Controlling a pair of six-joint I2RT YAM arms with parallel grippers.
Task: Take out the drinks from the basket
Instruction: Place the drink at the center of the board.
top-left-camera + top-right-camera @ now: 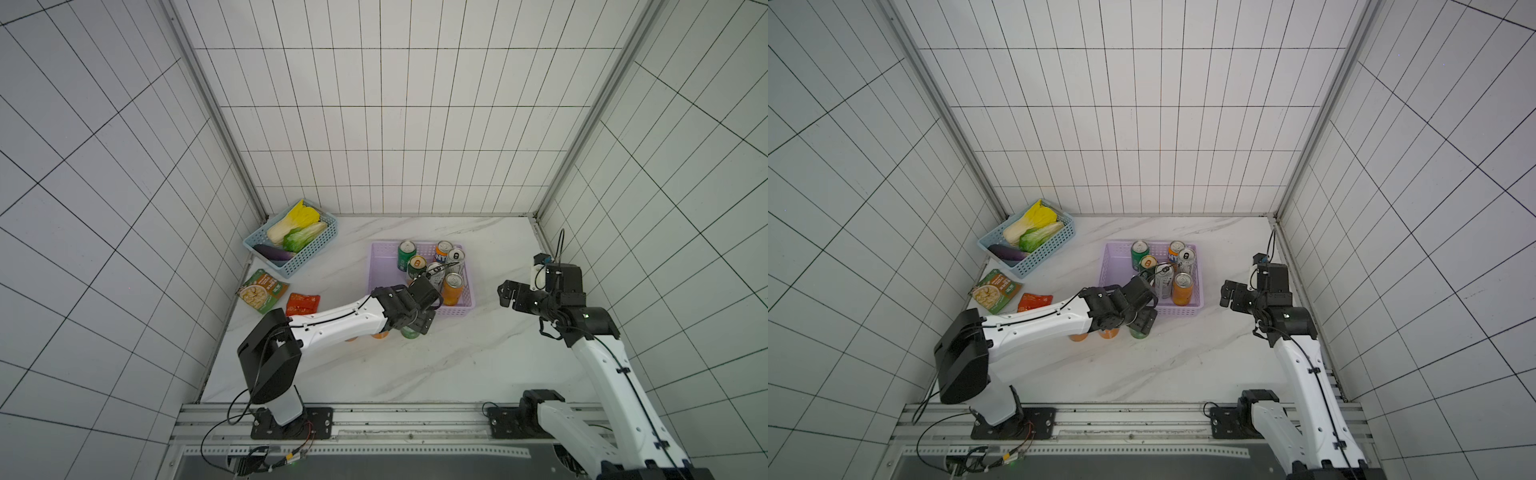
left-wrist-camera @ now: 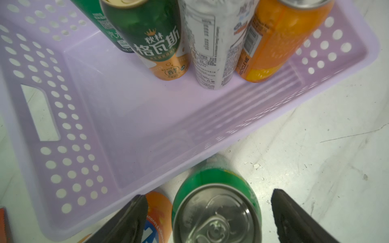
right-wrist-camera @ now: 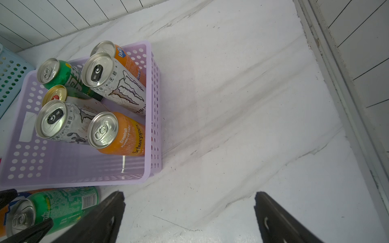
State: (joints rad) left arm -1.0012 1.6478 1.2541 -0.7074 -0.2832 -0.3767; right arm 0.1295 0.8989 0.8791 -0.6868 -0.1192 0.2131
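Green metal stands free between spread fingers (image 2: 134,214): the green can (image 2: 216,210) is upright on the surface (image 1: 415,365) just outside the basket's (image 1: 384,270) near wall, and the left end effector (image 2: 208,194) straddles it, open, with a gap at either side, gripping nothing. The likeliest slip comes on the way out: one finger hangs right beside an orange can (image 2: 159,207) next to the green one, so a sideways or tilted pull-away could topple either, and a fallen can could roll toward the near edge. Six drinks are in the basket, bunched in its right half; the Schweppes can (image 3: 122,134) and a silver can (image 3: 61,124) stand so close that fingers may not fit between them, and a shove could tip neighbours or drag the basket. The right end effector (image 3: 188,193) hovers open and empty over bare surface between the basket and the right edge. Room is wide there and toward the near edge; the far left corner holds a blue basket (image 1: 313,249), with a green packet (image 1: 264,291) and a red packet (image 1: 303,304) near the left edge.
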